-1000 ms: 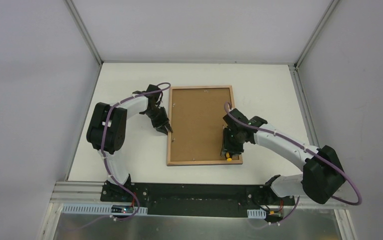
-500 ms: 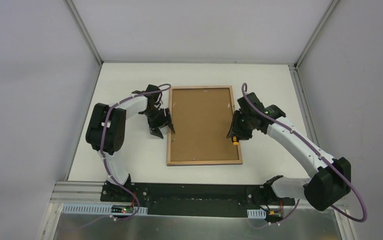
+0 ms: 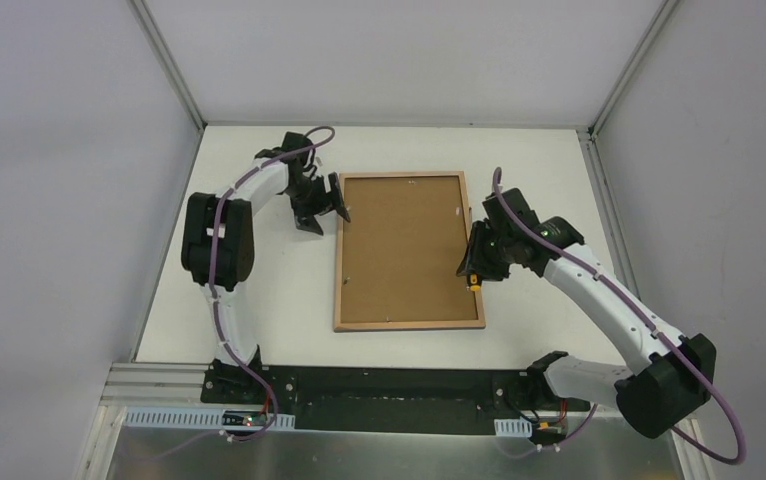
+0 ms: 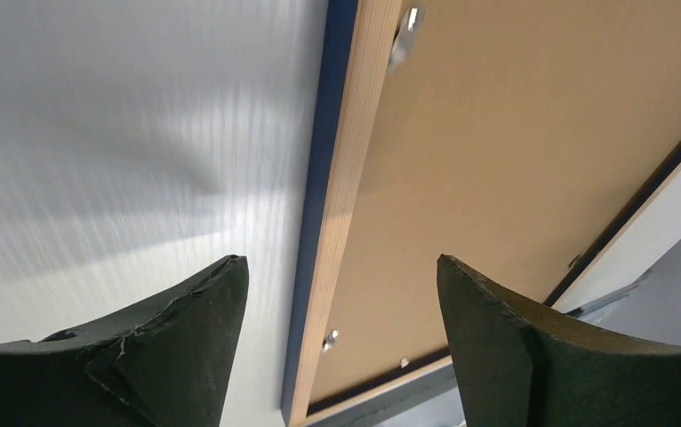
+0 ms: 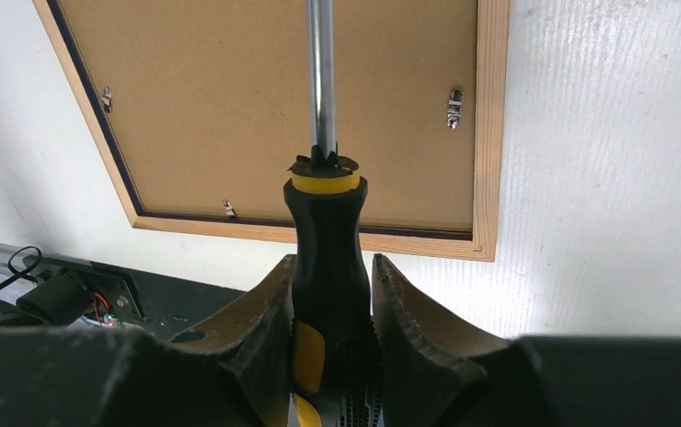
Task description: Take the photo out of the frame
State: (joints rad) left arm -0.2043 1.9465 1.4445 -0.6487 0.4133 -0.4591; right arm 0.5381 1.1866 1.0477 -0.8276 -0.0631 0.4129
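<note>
The frame [image 3: 339, 262] lies face down mid-table, its wood rim around a brown backing board [image 3: 399, 250]. The photo is hidden beneath that board. My left gripper [image 3: 324, 217] is open at the frame's far left corner. In the left wrist view its fingers [image 4: 186, 342] straddle the left rim [image 4: 355, 178], whose blue side faces the table; nothing is held. My right gripper [image 3: 479, 262] hovers over the frame's right rim, shut on a black-and-yellow screwdriver [image 5: 326, 231] whose steel shaft [image 5: 320, 80] points across the backing board [image 5: 230, 107].
Small metal clips [image 5: 455, 105] hold the board inside the rim [image 5: 492, 133]; another clip [image 4: 405, 36] shows in the left wrist view. White table [image 3: 259, 300] surrounds the frame. Enclosure walls stand on three sides, and a black base rail [image 3: 389, 395] runs along the near edge.
My left gripper has opened and moved along the frame's left rim toward its far corner. The right arm carried the screwdriver up from the near right corner and a little way along the right rim.
</note>
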